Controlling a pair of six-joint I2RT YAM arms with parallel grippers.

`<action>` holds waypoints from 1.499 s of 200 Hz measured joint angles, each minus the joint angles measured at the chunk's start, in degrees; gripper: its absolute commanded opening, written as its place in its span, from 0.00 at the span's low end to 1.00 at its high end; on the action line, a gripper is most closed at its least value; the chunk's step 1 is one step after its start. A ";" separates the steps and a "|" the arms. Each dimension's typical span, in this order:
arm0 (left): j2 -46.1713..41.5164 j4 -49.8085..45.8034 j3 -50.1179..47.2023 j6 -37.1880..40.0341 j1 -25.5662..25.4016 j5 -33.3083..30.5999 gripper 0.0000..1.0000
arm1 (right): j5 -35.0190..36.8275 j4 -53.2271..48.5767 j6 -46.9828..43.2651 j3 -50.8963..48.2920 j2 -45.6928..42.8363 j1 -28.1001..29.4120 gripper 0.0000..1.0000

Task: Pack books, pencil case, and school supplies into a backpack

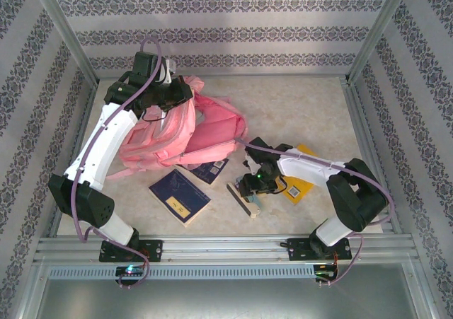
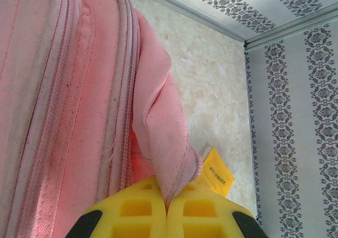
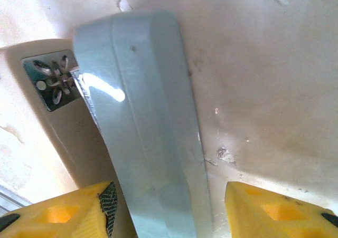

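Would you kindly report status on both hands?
Left hand shut on backpack fabric. Right hand open astride stapler on table. Navy book lies between stapler and backpack.

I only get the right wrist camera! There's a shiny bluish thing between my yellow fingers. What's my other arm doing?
Observer: The left gripper is shut on a fold of the pink backpack, over at the back, just left of the middle.
Operator: Ooh. Are any books lying outside the bag?
Observer: Yes. A navy book lies flat just in front of the backpack, to the left of your stapler.
Operator: Is that the only one?
Observer: No. A yellow book with a barcode lies just to the right of the stapler.
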 measured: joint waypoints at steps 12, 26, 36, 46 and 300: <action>0.00 0.00 0.00 0.00 0.00 0.00 0.00 | 0.61 -0.70 -1.03 1.70 1.18 0.02 0.56; 0.00 0.02 0.00 0.00 0.00 0.02 0.00 | 1.22 -1.25 -2.19 3.61 3.06 0.35 0.55; 0.00 0.02 0.00 -0.02 0.00 0.04 0.00 | 1.66 -1.53 -2.89 4.79 4.70 0.37 0.54; 0.00 0.02 0.00 -0.02 0.00 0.09 0.00 | 1.90 -1.70 -3.26 5.60 6.19 0.37 0.53; 0.00 0.07 -0.13 -0.42 0.00 0.90 0.00 | -0.17 -0.48 3.34 -0.72 0.74 -8.98 0.39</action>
